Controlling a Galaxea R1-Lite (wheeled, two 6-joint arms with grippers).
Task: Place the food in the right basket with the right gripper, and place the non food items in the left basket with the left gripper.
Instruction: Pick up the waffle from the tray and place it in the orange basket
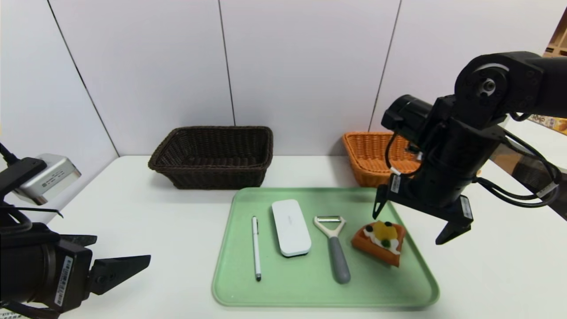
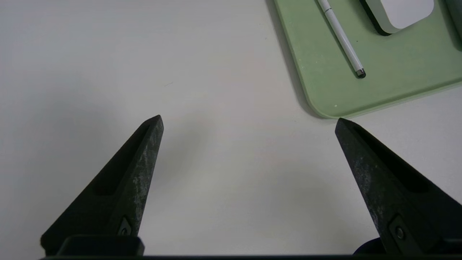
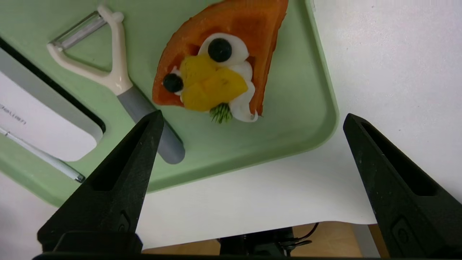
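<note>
The waffle slice [image 1: 380, 241] sits at the right end of the green tray [image 1: 283, 292], a wedge with an orange gridded crust, white cream, yellow fruit and dark berries on top, likely a rigid toy with a bumpy crown. It is the only food here, so it belongs to the right gripper [image 1: 416, 223], which hangs just above the tray's right edge, pointing down, jaws spread wide and empty. One finger is over the slice's far side, the other out beyond the tray rim, so my read is a straddling approach not yet centred.

Left of the waffle on the tray lies the peeler [image 1: 334, 248], cream Y-head and smooth grey handle, then a white rounded case [image 1: 290, 227], then a slim white pen [image 1: 256, 247], all laid roughly parallel, well apart enough for fingers.

Behind the tray's right corner stands the orange wicker basket [image 1: 367, 155], partly hidden by the arm; behind its left corner the dark brown wicker basket [image 1: 212, 157].

The left gripper [image 2: 249, 121] waits off the tray's near left corner over bare white table [image 1: 133, 221], jaws wide, nothing held.
</note>
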